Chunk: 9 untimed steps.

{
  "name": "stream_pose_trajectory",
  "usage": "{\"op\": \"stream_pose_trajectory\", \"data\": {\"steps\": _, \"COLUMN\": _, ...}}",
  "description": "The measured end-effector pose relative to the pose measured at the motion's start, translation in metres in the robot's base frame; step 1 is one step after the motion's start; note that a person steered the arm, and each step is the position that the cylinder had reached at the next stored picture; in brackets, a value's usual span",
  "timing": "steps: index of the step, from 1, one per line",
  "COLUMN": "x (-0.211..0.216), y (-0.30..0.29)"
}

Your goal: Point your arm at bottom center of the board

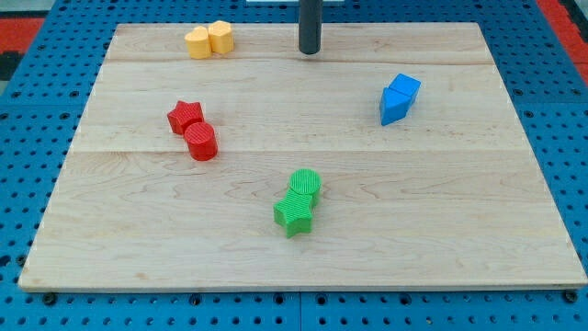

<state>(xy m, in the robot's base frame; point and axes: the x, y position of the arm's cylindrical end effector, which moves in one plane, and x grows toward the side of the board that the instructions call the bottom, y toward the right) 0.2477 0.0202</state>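
My tip (309, 51) is the lower end of a dark rod that comes down at the view's top centre and rests on the wooden board (303, 257) near its top edge. It touches no block. Two yellow blocks (209, 40) sit together to its left at the top edge. A red star (186, 116) and a red cylinder (201, 142) touch each other at the left. Two blue blocks (399, 98) lie together at the right. A green cylinder (305, 183) and a green star (294, 214) touch each other below the centre.
The board lies on a blue pegboard surface (28, 184) that shows around all its edges. A red area (37, 18) shows at the view's top left corner.
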Motion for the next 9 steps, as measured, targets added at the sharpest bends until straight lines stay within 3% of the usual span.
{"op": "stream_pose_trajectory", "data": {"steps": 2, "x": 0.014, "y": 0.015}}
{"op": "stream_pose_trajectory", "data": {"steps": 3, "x": 0.041, "y": 0.027}}
{"op": "stream_pose_trajectory", "data": {"steps": 7, "x": 0.065, "y": 0.047}}
{"op": "stream_pose_trajectory", "data": {"steps": 9, "x": 0.181, "y": 0.055}}
